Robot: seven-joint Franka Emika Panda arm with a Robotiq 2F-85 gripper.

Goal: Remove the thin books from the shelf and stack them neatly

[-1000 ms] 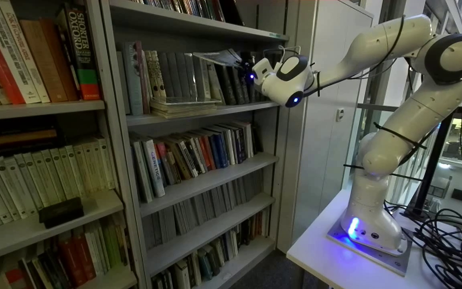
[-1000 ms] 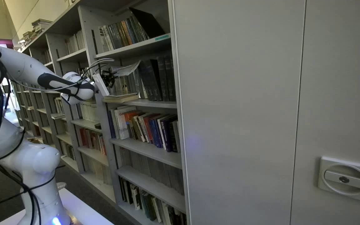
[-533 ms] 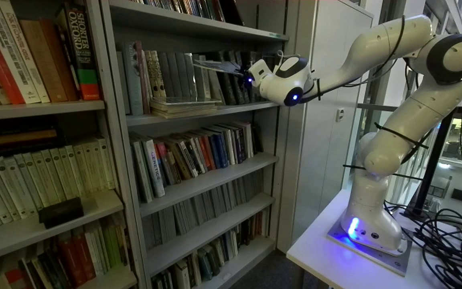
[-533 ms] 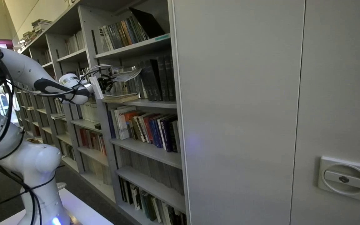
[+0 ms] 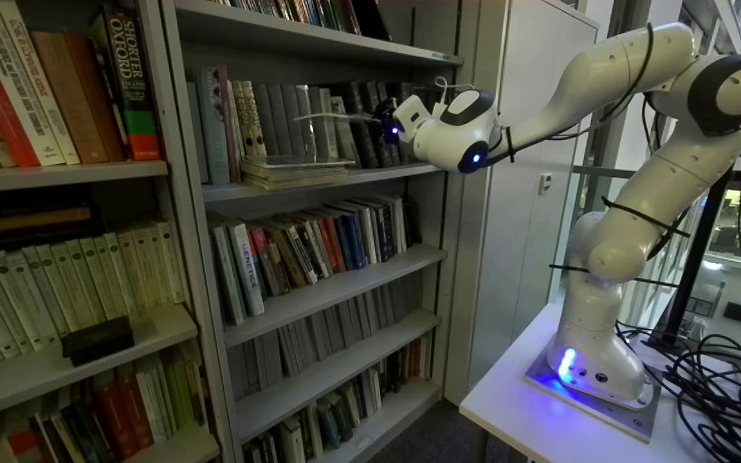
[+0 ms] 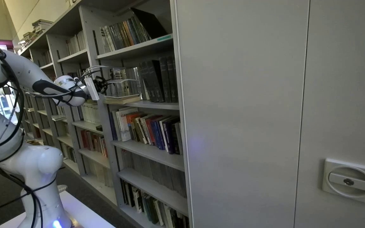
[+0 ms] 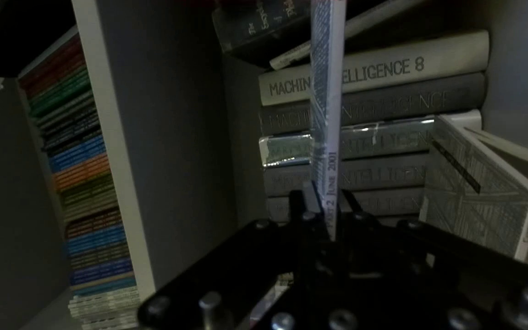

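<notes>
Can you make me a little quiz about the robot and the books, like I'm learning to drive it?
1. Read it: in the wrist view, which month and year are printed on the thin book that the end effector is holding?

2. True or false: in an exterior view, a gap shows between the thin book and the flat stack of books below it.

3. Pick one: what colour glows on the robot's base?
A) red
B) blue
C) green

Key:
1. June 2001
2. True
3. B
</notes>
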